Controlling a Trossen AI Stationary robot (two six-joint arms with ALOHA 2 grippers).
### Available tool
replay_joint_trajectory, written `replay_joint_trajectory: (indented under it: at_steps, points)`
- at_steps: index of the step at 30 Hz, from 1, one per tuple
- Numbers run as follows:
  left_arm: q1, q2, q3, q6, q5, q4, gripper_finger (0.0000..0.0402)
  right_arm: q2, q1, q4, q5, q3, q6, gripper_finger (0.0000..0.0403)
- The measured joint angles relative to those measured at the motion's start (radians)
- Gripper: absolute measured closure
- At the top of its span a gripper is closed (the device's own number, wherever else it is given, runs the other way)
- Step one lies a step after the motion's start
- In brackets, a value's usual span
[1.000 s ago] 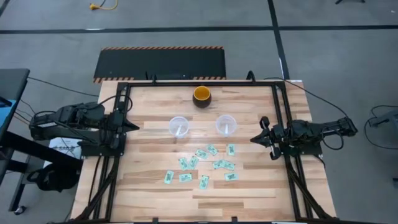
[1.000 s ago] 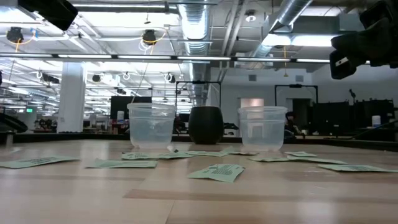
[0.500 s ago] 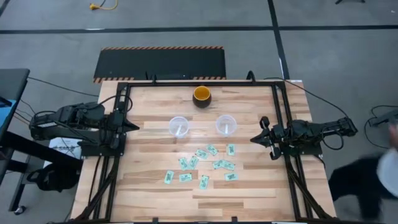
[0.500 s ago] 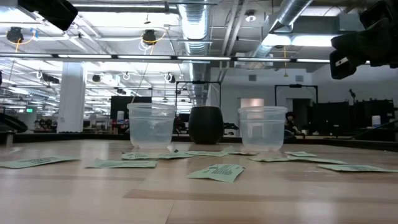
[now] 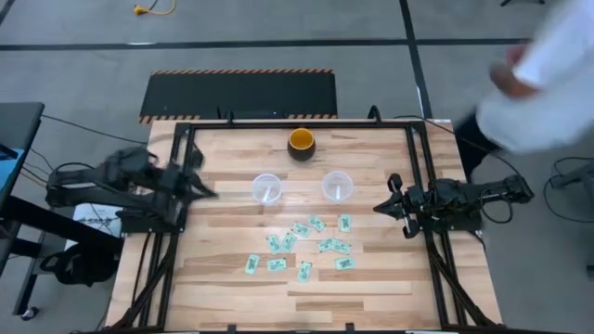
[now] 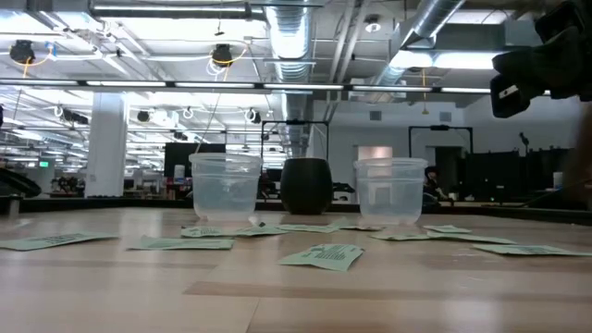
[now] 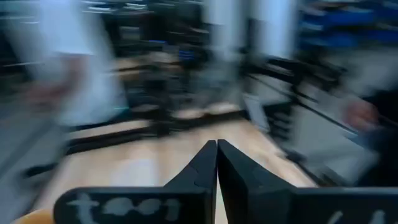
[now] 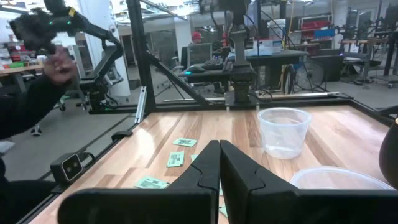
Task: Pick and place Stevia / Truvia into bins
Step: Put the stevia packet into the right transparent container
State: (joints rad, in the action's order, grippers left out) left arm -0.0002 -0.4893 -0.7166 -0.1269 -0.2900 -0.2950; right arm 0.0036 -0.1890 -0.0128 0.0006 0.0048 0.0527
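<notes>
Sachets point(image 5: 306, 246) lie scattered mid-table, just in front of the two cups point(image 5: 267, 188), nearer the right gripper point(image 5: 381, 208) (both it and the left gripper point(image 5: 210, 193) are pinched shut, empty).

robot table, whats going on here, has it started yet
Nothing is being handled yet. About ten green sweetener sachets lie loose on the wooden table, in front of two clear plastic cups, with none visibly in them. The left end effector and right end effector are both shut and empty at the table's sides. A person passes on the right.
</notes>
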Motion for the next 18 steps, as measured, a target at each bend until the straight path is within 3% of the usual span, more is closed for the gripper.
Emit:
replay_joint_trajectory:
  at_steps: [3,8,12,18]
  points:
    - [-0.001,-0.043,0.118,-0.004,-0.105,0.142,0.0401,0.002,0.0,0.0,0.0,0.0,0.0,0.0403]
    - [0.0,-0.041,0.357,0.107,-0.014,0.405,0.0401,0.002,0.0,0.0,0.0,0.0,0.0,0.0403]
    - [0.0,0.057,0.513,0.155,0.008,0.533,0.0401,0.002,0.0,0.0,0.0,0.0,0.0,0.0403]
    - [0.0,0.273,0.598,0.166,0.091,0.411,0.0401,0.002,0.0,0.0,0.0,0.0,0.0,0.0403]
